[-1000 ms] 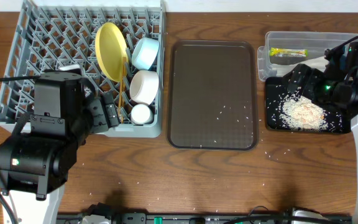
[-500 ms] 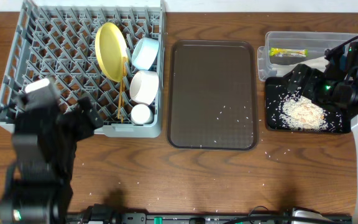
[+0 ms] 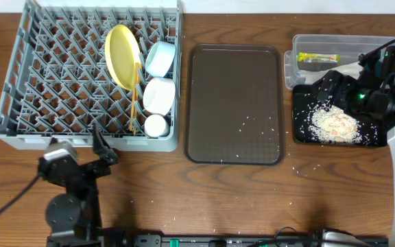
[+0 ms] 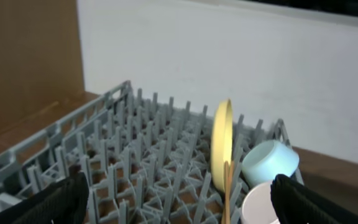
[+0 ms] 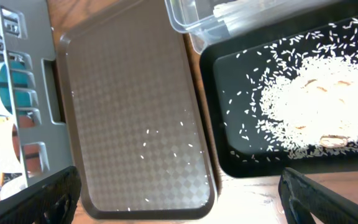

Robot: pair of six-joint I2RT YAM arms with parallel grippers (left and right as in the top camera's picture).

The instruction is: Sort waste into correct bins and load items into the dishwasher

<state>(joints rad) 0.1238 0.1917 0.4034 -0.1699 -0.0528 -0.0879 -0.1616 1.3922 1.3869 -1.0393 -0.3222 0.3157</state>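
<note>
Two robot arms work at a brown wooden table (image 3: 252, 199), seen from above. A large square grey plastic dish rack (image 3: 46, 75) fills the ten o'clock area. Along its three o'clock side stand a round yellow plate (image 3: 121, 56) on edge, a light blue bowl (image 3: 160, 59), a white bowl (image 3: 159, 95) and a small white cup (image 3: 156, 125). A pair of wooden chopsticks (image 3: 134, 96) lies between the plate and the bowls.

A rectangular brown serving tray (image 3: 234, 82) sits at the centre, with a few loose grains on it. At two o'clock, a clear plastic rectangular tub (image 3: 297, 51) holds a green-yellow snack wrapper (image 3: 318, 57). Touching the tub's six o'clock side, a shallow black rectangular tray (image 3: 302, 136) holds a heap of whitish-tan rice-like food scraps (image 3: 333, 125).

The left gripper (image 3: 101, 149) hangs at seven o'clock, just off the rack's near edge, jaws spread wide and empty. The right gripper (image 3: 326, 88) hovers at three o'clock above the black tray, jaws spread wide and empty
</note>
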